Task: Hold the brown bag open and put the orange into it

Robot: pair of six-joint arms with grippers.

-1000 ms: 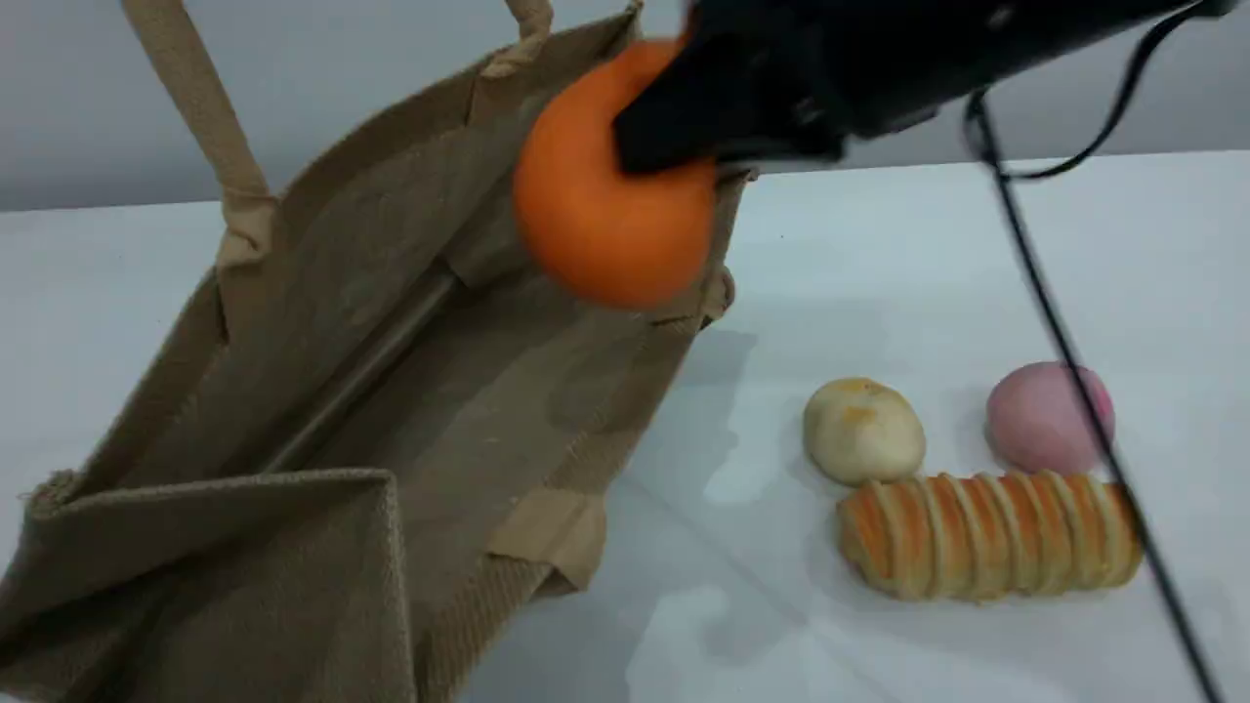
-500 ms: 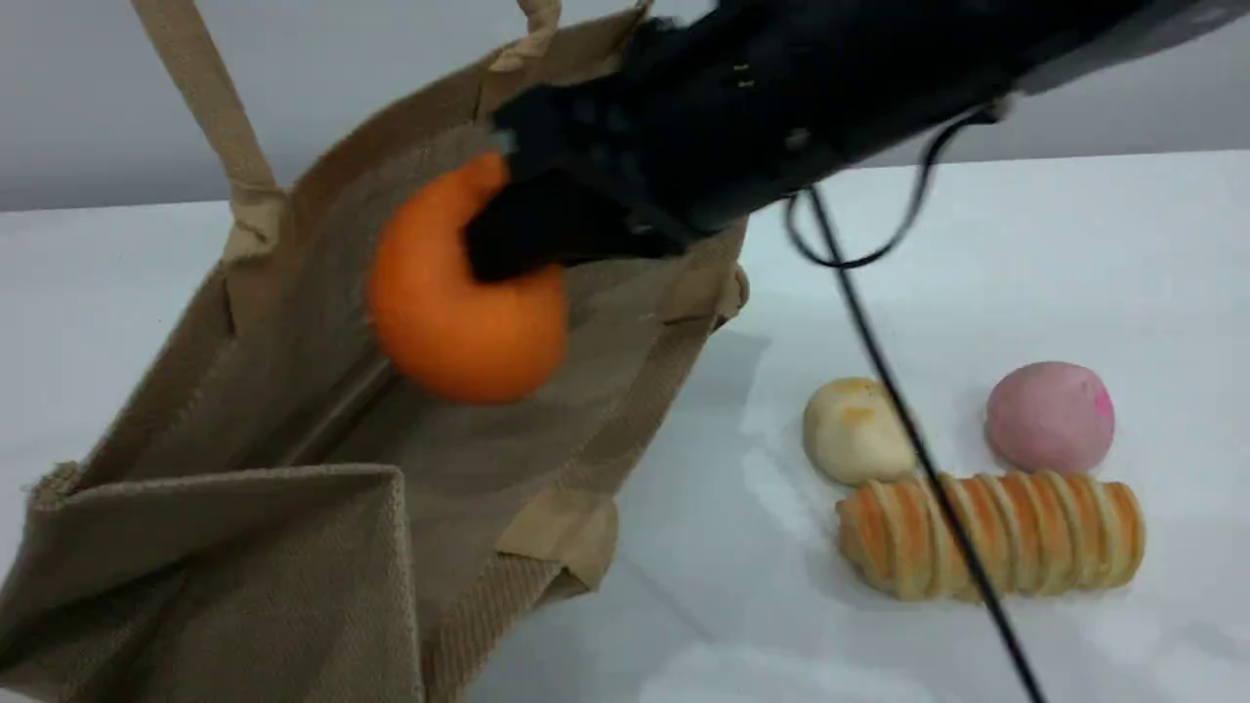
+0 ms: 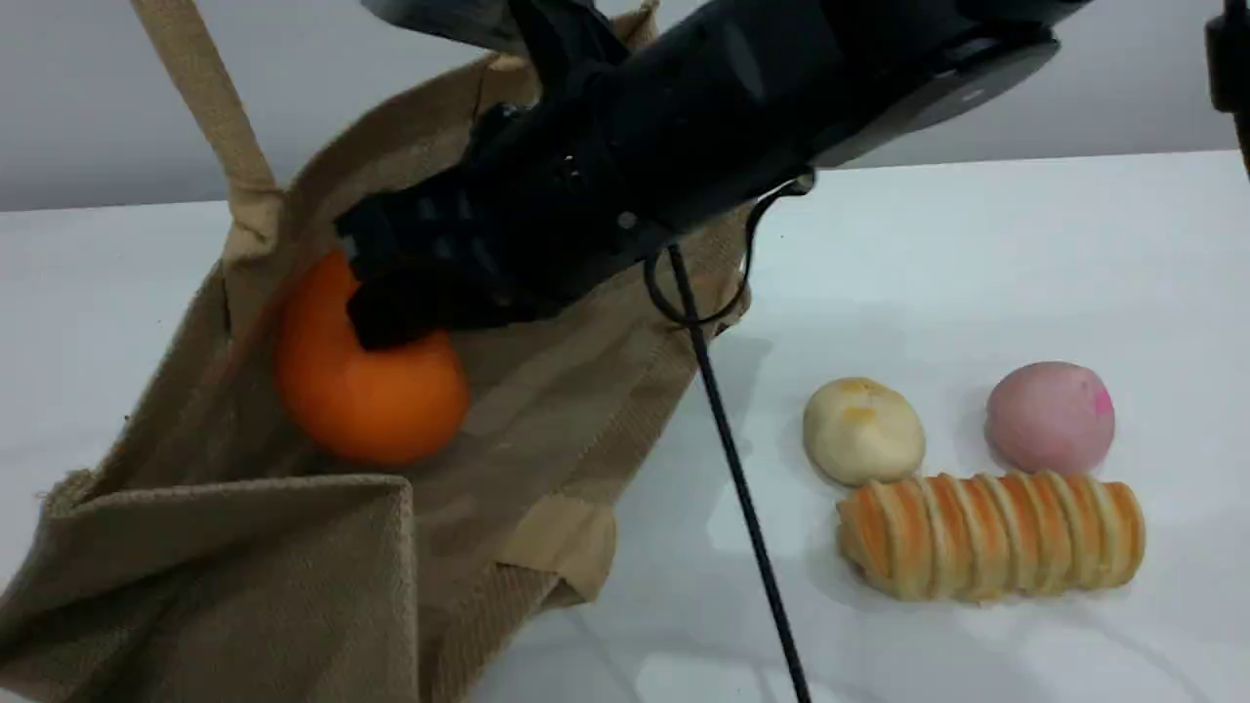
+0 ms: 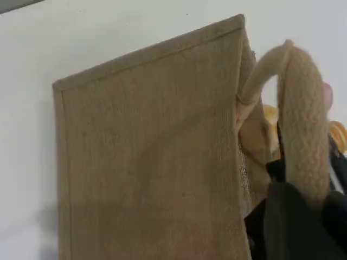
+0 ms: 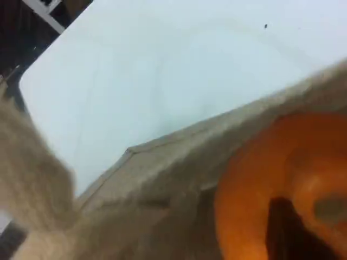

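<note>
The brown bag [image 3: 547,391] lies on its side on the white table with its mouth held open. One beige handle [image 3: 195,98] rises out of the top of the scene view. In the left wrist view that handle [image 4: 301,124] runs into my left gripper [image 4: 303,216], which is shut on it, and the bag's flat side [image 4: 146,151] fills the frame. The orange [image 3: 366,400] is inside the bag, held up off its lower wall, with my right gripper [image 3: 391,312] shut on its upper part. The right wrist view shows the orange [image 5: 260,179] close up under a dark fingertip [image 5: 287,233].
On the table right of the bag lie a cream bun [image 3: 862,431], a pink ball [image 3: 1050,415] and a striped bread roll [image 3: 991,534]. A black cable [image 3: 732,469] hangs from the right arm and crosses the table beside the bag.
My right gripper has carried the orange from the bag's upper rim down and to the left, deep into the bag. The handle stays held up.
</note>
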